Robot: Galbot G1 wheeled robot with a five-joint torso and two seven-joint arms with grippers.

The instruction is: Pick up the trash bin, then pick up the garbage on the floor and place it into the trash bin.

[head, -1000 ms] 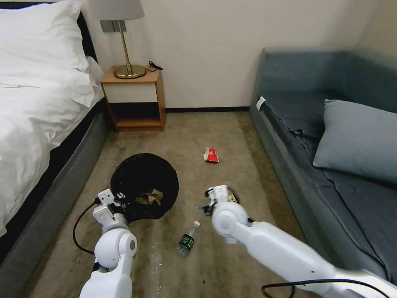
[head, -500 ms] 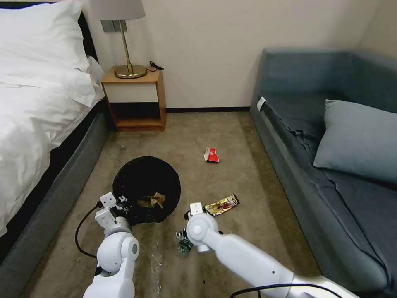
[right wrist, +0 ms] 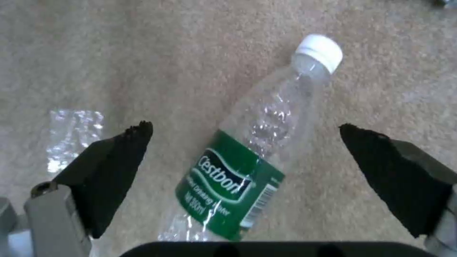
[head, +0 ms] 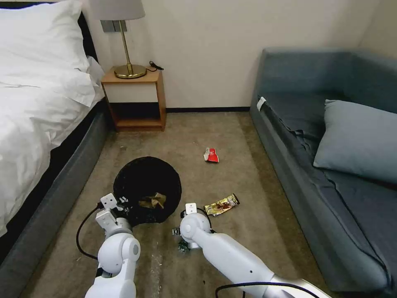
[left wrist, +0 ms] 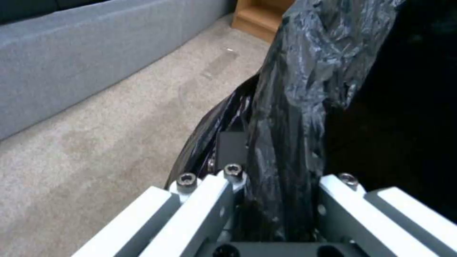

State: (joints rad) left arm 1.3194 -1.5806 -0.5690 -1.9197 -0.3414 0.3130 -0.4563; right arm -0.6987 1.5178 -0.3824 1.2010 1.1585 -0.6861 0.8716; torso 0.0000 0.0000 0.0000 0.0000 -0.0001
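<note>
trash bin (head: 147, 182): on carpet, centre-left of head view, lined with black bag (left wrist: 305, 89); crumpled brown paper (head: 152, 201) already inside near its middle.
left gripper (head: 120, 203): at bin's 7 o'clock rim, fingers clamped tight on rim with bag plastic bunched between them (left wrist view).
bottle (right wrist: 247, 153): clear, green label, white cap, lying flat on carpet at about 5 o'clock from bin, close by; mostly hidden under right wrist in head view.
right gripper (right wrist: 245, 132): directly above bottle, fingers (right wrist: 114, 160) spread wide, one each side of it, not touching it.
gold-brown wrapper (head: 222, 205): flat on carpet, about 4 o'clock from bin, just beside right wrist at its 2 o'clock.
red-and-white wrapper (head: 211, 155): on carpet at bin's 2 o'clock, well apart from both grippers.
clear plastic scrap (right wrist: 74, 137): on carpet next to one right finger.
nightstand (head: 134, 99): 12 o'clock from bin, against wall, brass lamp (head: 126, 49) on top.
bed (head: 41, 103): 9–10 o'clock.
sofa (head: 326, 157): 3 o'clock, grey cushion (head: 357, 138) on seat.
</note>
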